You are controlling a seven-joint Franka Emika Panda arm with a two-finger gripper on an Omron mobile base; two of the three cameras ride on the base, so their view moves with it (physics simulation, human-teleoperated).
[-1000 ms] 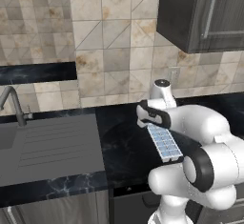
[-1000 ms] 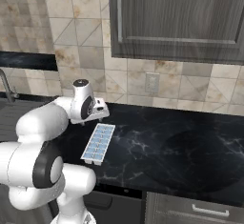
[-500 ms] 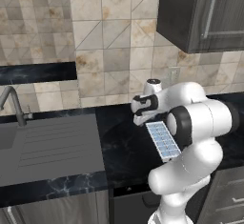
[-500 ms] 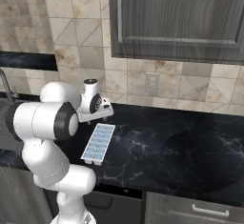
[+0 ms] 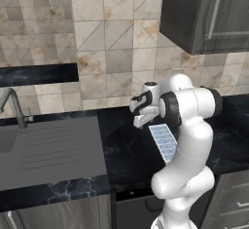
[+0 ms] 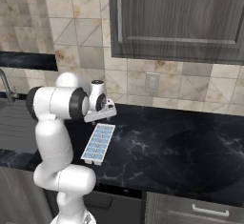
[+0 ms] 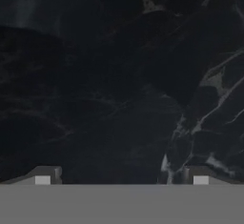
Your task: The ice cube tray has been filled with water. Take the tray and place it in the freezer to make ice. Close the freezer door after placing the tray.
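Progress, as we judge it: tray (image 6: 98, 144) ungrasped on counter (image 6: 181, 147) with water (image 5: 164, 142) in; gripper (image 7: 121, 179) spread and empty above; carrying, freezing, door-closing all remain.

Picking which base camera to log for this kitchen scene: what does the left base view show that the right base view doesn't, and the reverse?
Left base view alone: the whole faucet and the sink's ribbed drainboard. Right base view alone: a wall outlet and the long counter stretch to the right. Both: the ice cube tray on the black counter, end effector just above its far end.
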